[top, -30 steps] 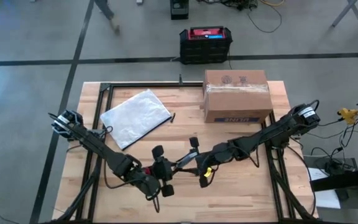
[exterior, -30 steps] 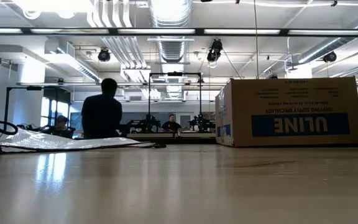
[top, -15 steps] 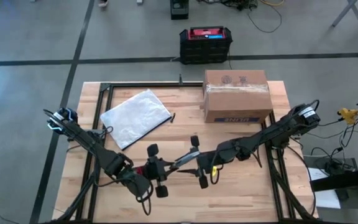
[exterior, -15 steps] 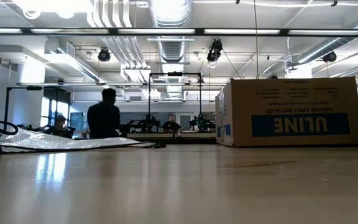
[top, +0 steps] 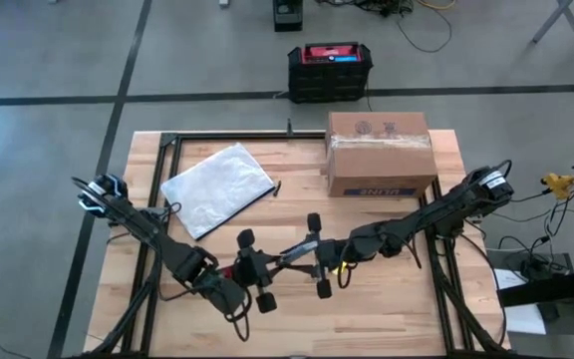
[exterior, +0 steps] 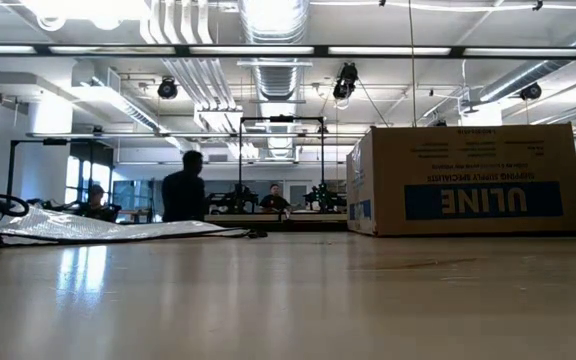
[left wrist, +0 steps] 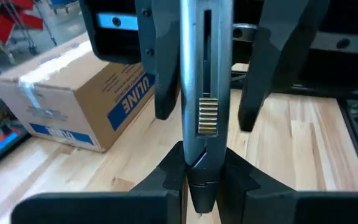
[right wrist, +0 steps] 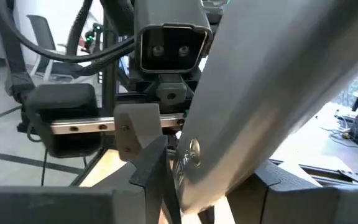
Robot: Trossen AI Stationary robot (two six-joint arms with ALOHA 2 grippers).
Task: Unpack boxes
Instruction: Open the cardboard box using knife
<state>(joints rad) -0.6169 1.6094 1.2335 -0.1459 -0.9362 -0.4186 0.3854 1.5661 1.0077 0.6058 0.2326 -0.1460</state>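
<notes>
Concrete floor with dark lines surrounds the light wooden table [top: 387, 319], and the low view looks across it into a long workshop with ceiling lights where a person [exterior: 184, 196] stands far off. On the table's far right part sits the brown cardboard box [top: 380, 153], flaps taped shut, its blue ULINE label upside down on the near side. A silvery flat bag [top: 216, 187] lies well apart from it toward the far left, and a black-and-red case [top: 330, 70] stands on the floor beyond the table. Both arms meet high over the near middle of the table. The left tool [top: 254, 271] is pressed together on a slim grey utility knife [left wrist: 204, 93], which the left wrist view shows running straight out between its fingers. The right tool [top: 316, 254] sits at the knife's other end, fingers spread either side of it.
</notes>
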